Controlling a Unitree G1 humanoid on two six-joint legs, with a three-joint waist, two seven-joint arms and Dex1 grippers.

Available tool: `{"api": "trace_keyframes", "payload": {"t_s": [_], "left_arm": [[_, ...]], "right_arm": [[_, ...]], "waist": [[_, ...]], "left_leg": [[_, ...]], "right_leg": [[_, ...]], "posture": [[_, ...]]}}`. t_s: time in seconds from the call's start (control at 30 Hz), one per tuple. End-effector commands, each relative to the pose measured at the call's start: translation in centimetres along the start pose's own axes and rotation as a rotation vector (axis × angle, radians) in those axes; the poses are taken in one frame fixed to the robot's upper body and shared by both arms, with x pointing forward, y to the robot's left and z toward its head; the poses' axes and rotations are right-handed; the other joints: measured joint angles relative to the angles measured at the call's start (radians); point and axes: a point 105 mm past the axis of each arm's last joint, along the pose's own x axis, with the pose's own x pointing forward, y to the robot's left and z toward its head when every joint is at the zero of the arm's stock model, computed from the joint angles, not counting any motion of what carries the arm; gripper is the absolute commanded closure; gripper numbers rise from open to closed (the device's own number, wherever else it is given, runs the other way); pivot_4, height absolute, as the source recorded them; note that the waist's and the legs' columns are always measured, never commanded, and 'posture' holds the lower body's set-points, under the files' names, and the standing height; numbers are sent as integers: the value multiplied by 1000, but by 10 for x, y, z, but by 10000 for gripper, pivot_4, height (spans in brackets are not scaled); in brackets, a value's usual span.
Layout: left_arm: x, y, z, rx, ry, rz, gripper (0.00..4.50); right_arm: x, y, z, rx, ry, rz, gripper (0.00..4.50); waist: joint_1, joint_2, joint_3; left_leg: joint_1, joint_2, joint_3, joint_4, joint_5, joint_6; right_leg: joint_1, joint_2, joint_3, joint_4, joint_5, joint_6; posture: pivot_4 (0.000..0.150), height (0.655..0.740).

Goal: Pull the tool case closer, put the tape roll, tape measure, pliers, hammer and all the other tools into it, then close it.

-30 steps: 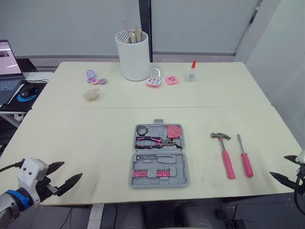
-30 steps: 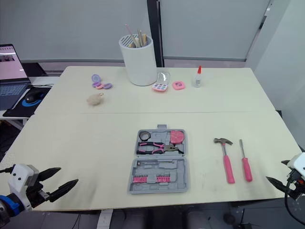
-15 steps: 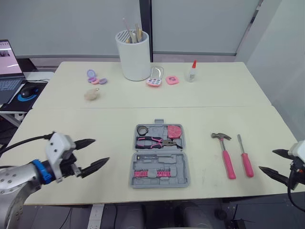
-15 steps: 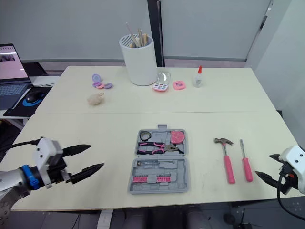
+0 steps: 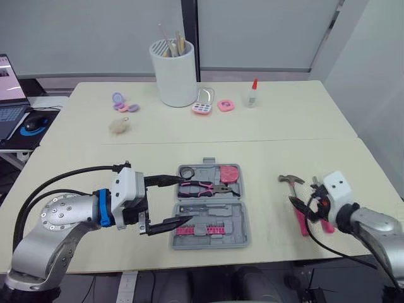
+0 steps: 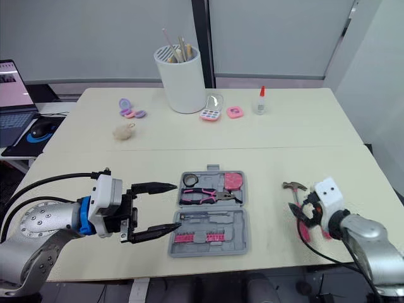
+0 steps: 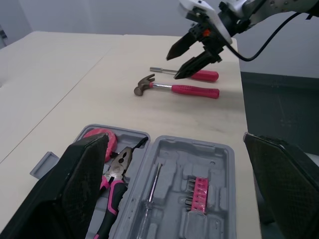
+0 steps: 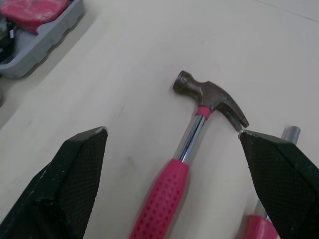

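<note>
Tabletop of cream laminate (image 5: 95,158) – near its front edge, an open grey plastic tool case (image 5: 245,218) holds pink-handled pliers (image 5: 202,187), a pink tape measure (image 5: 230,173) and a black tape roll (image 5: 187,172). Left gripper (image 5: 185,201), fingers spread, hovers at the case's left side. Right gripper (image 7: 173,67), also spread, partly hides the pink-handled hammer (image 8: 212,99) – right of the case.

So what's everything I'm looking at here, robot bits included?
table: one, cream, under everything
tool case: one, grey, open, front centre
pliers: one, pink-black, in case
tape measure: one, pink, in case
tape roll: one, black, in case
hammer: one, pink handle, right of case
screwdriver: one, pink handle, beside hammer
pot of sticks: one, white, far side
glue bottle: one, red-capped, far side
small cases: several, pink and purple, far side
left tool: one, black, open, at case's left
right tool: one, black, open, over hammer
</note>
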Motion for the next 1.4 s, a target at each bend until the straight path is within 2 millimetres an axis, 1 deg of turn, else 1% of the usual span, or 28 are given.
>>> {"api": "trace_keyframes", "payload": {"t_s": [0.03, 0.2, 0.3, 0.4, 0.5, 0.57, 0.83, 0.93, 1.03, 1.23, 1.4], "left_arm": [[0, -2, -2, 40, -1, -17, 0], [3, -4, -7, 44, -3, -18, 0], [4, -5, -9, 31, -8, -8, 0], [3, -5, -12, 33, 1, -3, 0], [1, -3, -14, 38, 8, 7, 0], [-1, -2, -15, 40, 11, 10, 0], [-4, 0, -21, 49, 28, 22, 0], [-4, 0, -23, 56, 38, 20, 0], [-5, 3, -23, 63, 36, 32, 0], [-5, 3, -24, 75, 37, 38, 0], [-6, 1, -26, 74, 46, 25, 0]], "right_arm": [[12, -7, -7, 21, 48, -91, 290], [30, -11, -17, 71, 86, -154, 290], [37, -9, -20, 96, 94, -165, 290], [41, -12, -23, 108, 97, -194, 6251], [42, -13, -22, 105, 94, -192, 16418], [43, -13, -23, 108, 96, -189, 21254], [46, -11, -22, 115, 103, -154, 38017], [47, -12, -19, 108, 100, -144, 42483], [46, -8, -12, 96, 82, -136, 42970], [36, 24, -4, 124, 60, -74, 42970], [27, 50, 6, 151, 24, -76, 42970]], "waist": [[0, 0, 0], [2, 0, 0], [1, 0, 0], [1, 0, 0], [0, 0, 0], [0, 0, 0], [0, 0, 0], [0, 0, 0], [0, 0, 0], [0, 0, 0], [0, 1, 0]], "left_leg": [[0, 0, 0, 0, 0, 0], [0, 0, 0, 0, 0, 0], [-1, 0, 0, 0, 0, 0], [0, 1, 0, 0, 0, 0], [0, 1, 0, 0, 0, 0], [0, 1, 0, 0, 0, 0], [0, 1, 0, 0, 0, 0], [0, 1, 0, 0, 0, 0], [0, 1, 0, 0, 0, 0], [-1, 1, 0, -1, 0, 0], [-1, 2, 0, -1, 0, 0]], "right_leg": [[0, 0, 0, 0, 0, 0], [0, 0, 0, 0, 0, 0], [-1, 0, 0, 0, 0, 0], [-1, 0, 0, 0, 0, 0], [-1, 0, 0, 1, 0, 0], [-1, 0, 0, 1, 0, 0], [-1, 0, 0, 1, 0, 0], [-1, 0, 0, 1, 0, 0], [-1, 0, 0, 1, 0, 0], [-1, -1, 0, 1, 0, 0], [-2, -1, 0, 1, 0, 0]], "posture": [[1500, 7366], [1500, 7366], [1500, 7366], [1500, 7366], [1500, 7366], [1500, 7366], [1500, 7366], [1500, 7366], [1500, 7366], [1500, 7366], [1500, 7366]]}}
